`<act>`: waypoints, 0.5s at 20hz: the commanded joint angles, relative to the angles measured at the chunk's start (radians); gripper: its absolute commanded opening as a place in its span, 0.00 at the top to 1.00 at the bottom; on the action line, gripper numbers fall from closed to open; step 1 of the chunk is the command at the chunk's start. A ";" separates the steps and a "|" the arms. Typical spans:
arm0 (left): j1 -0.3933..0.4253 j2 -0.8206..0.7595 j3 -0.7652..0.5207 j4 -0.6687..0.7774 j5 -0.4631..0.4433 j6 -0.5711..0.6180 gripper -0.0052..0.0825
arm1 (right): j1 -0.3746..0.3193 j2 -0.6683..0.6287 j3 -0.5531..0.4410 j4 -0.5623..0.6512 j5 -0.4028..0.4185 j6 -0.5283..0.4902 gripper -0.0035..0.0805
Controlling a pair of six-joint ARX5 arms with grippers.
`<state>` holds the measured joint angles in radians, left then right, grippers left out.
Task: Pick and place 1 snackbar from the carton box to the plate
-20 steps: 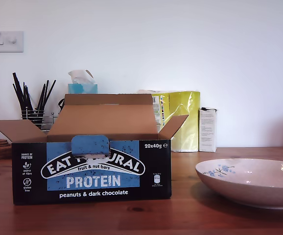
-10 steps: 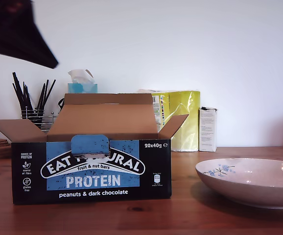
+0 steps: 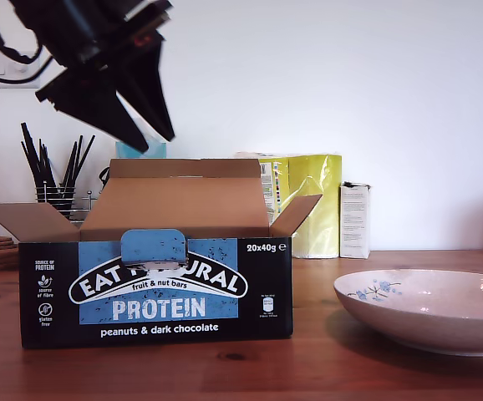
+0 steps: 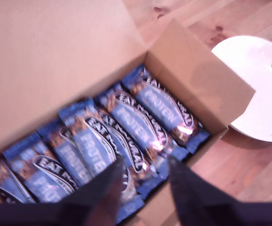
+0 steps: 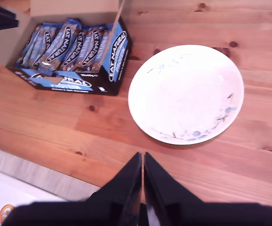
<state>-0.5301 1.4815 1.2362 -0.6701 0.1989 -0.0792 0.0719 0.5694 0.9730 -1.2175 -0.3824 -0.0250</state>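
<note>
nothing has been picked yet: the bars (image 4: 126, 127) lie packed in a row in the box (image 3: 156, 288), and the plate (image 5: 188, 92) holds nothing. my first gripper (image 4: 143, 181) hangs above the box, fingers apart and empty, with a bar just below the gap. my second gripper (image 5: 142, 176) is high over the table, fingers together, plate just ahead. grasp, lift and carry all remain.
</note>
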 commanded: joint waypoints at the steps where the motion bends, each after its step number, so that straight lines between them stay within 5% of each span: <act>1: -0.003 0.060 0.030 -0.033 -0.031 -0.011 0.17 | 0.015 0.005 0.009 0.019 0.000 -0.007 0.97; 10: -0.033 0.215 0.079 -0.039 -0.130 -0.028 0.17 | 0.135 0.042 0.050 0.182 0.026 0.029 0.97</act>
<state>-0.5598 1.6787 1.3155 -0.7135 0.0757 -0.0994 0.1932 0.5941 1.0214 -1.0534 -0.3557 -0.0021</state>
